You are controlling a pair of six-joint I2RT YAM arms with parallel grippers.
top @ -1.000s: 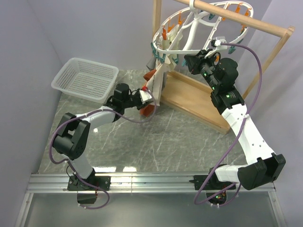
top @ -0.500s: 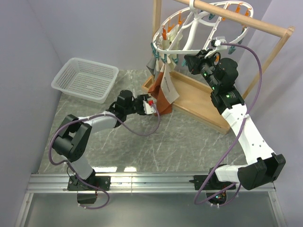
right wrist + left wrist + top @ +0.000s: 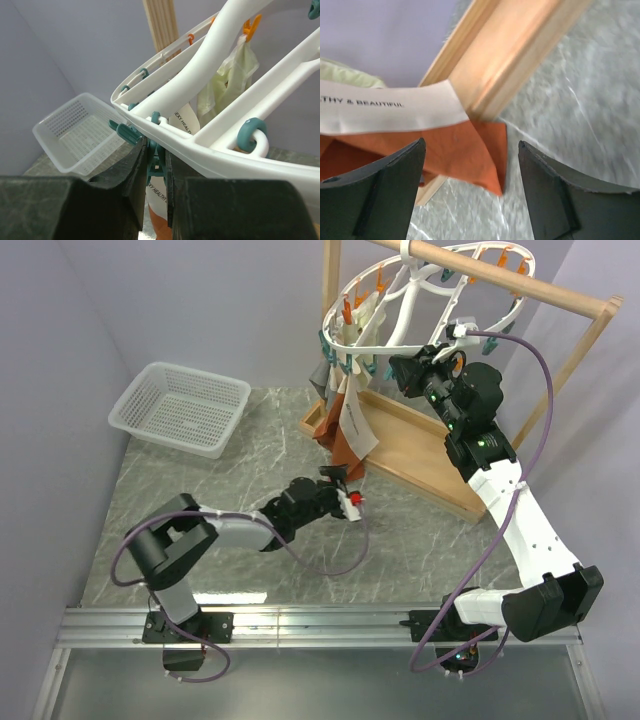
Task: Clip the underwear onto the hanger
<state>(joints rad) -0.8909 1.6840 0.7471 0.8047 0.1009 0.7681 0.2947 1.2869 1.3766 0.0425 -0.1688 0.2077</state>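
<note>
Evidently the underwear [image 3: 352,430] is light, limp cloth, hanging below the hanger [image 3: 400,315] beside the wooden frame [image 3: 520,55]; we judge its firmer cream waistband the best hold. Our left gripper [image 3: 472,180] gapes wide on nothing near its lower corner, while the right gripper [image 3: 155,170] is pinched narrow around a teal clothespin [image 3: 156,152]. We see nothing in the white basket [image 3: 170,435].
</note>
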